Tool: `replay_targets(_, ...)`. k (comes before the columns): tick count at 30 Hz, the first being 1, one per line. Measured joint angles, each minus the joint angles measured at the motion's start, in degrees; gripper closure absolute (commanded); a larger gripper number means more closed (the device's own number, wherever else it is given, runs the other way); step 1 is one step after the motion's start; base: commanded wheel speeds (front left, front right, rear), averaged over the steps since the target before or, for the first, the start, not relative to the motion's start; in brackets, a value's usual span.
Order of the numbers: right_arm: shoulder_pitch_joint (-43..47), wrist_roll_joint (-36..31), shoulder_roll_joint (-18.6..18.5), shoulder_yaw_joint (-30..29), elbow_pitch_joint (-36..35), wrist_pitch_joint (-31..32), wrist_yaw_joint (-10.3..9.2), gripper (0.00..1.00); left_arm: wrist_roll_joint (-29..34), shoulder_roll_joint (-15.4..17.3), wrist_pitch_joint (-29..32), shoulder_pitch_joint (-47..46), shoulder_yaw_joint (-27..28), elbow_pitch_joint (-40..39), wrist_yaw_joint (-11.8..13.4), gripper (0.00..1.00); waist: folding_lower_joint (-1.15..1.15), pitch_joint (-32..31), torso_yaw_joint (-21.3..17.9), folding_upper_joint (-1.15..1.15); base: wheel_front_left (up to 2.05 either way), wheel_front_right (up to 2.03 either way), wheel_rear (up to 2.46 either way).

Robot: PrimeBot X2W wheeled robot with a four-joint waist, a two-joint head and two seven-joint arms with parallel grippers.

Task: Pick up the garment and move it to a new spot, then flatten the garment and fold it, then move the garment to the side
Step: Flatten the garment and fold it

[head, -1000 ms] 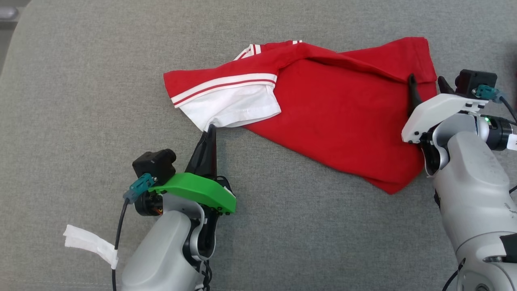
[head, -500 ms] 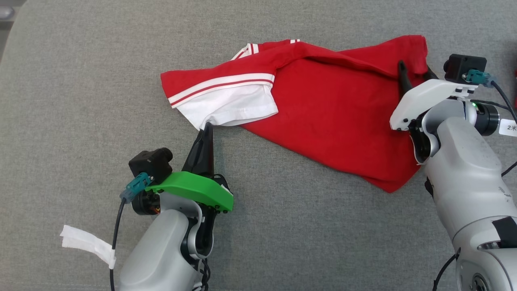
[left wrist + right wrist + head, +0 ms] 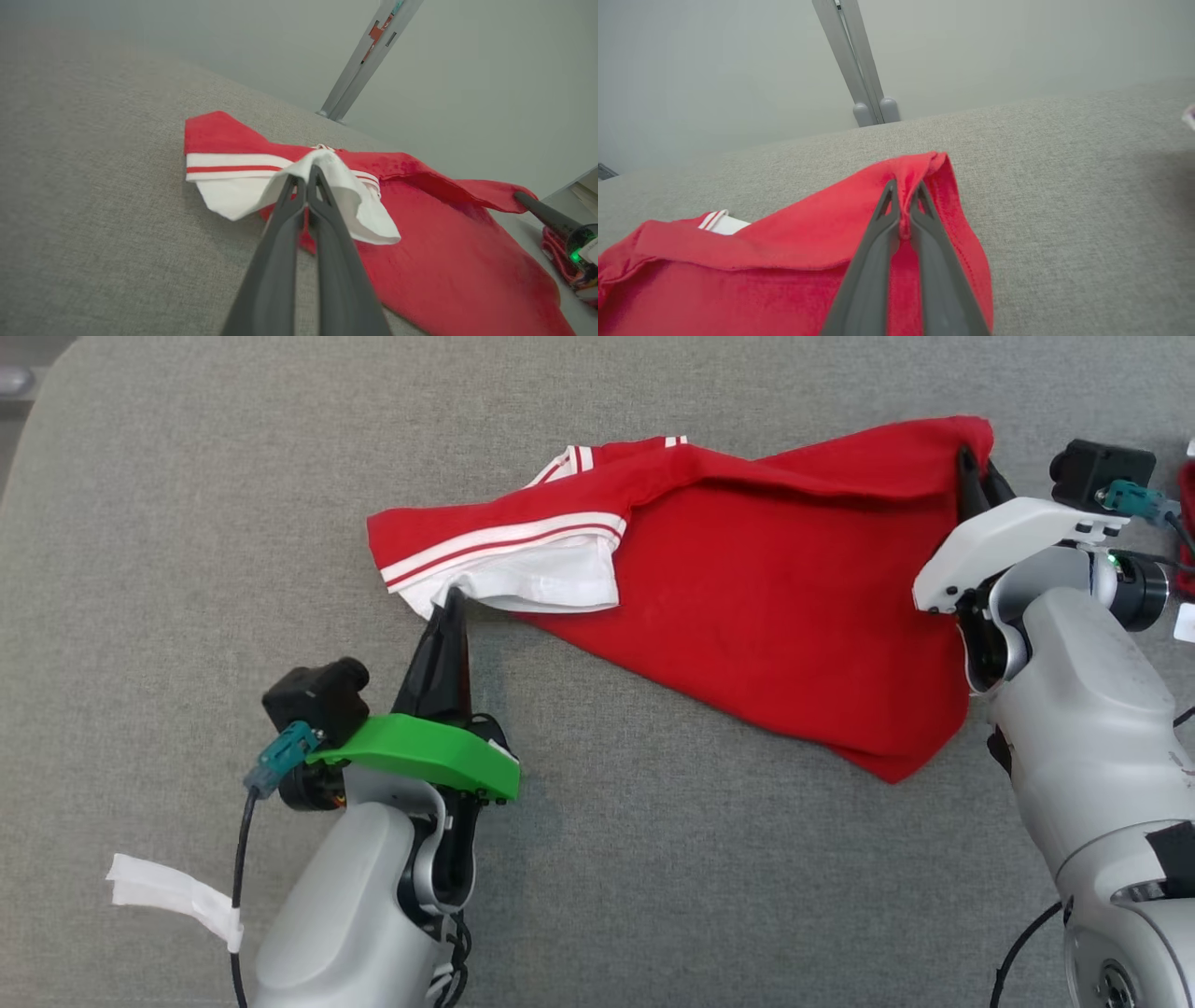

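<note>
Red shirt (image 3: 766, 616) laid on grey mat (image 3: 653, 896), partly bunched. White sleeve edge pinched tight by left gripper (image 3: 454, 597). Far red corner pinched by right gripper (image 3: 976, 462). Shirt judged soft, light, floppy. Best held at corners, so it can be pulled flat.

support: grey fabric surface (image 3: 653, 896) | lying on it: rumpled red-and-white garment (image 3: 747, 616)

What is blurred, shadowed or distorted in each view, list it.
Head view: sharp, evenly lit, faint shadow on the grey surface beside the left gripper. Left wrist view: near fingers soft, garment blurred at lower right, pole slanted. Right wrist view: fingers soft toward the bottom, wall hazy.
</note>
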Motion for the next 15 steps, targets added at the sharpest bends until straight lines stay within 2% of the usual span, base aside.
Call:
replay_targets(4, 1.09, 3.23, 0.27, 2.20, -4.10, -0.87, 0.00, 1.00, 2.91, 0.20, 0.00, -0.31, 2.75, -3.74, -0.48, 1.00, 0.00, -1.43, -0.44, 0.00, 0.00, 0.00, 0.00)
replay_targets(8, 4.26, 6.89, -0.81, 5.01, -11.13, -1.47, -0.01, 1.00, 5.46, 1.47, 0.00, -0.78, 5.63, -9.47, -0.75, 1.00, 0.00, -3.58, -1.02, 0.00, 0.00, 0.00, 0.00)
replay_targets(12, 9.19, 13.56, -1.70, 7.11, -21.38, -1.41, -0.01, 1.00, 6.93, 3.67, 0.01, -0.75, 6.88, -15.92, -0.76, 1.00, 0.00, -6.26, -1.61, 0.00, 0.00, 0.00, 0.00)
replay_targets(15, 14.43, 17.39, -4.22, 8.10, -31.31, 0.36, -0.01, 1.00, 7.82, 5.63, 1.23, -0.41, 7.38, -22.03, 0.08, 1.00, 0.00, -8.55, -2.01, 0.00, 0.00, 0.00, 0.00)
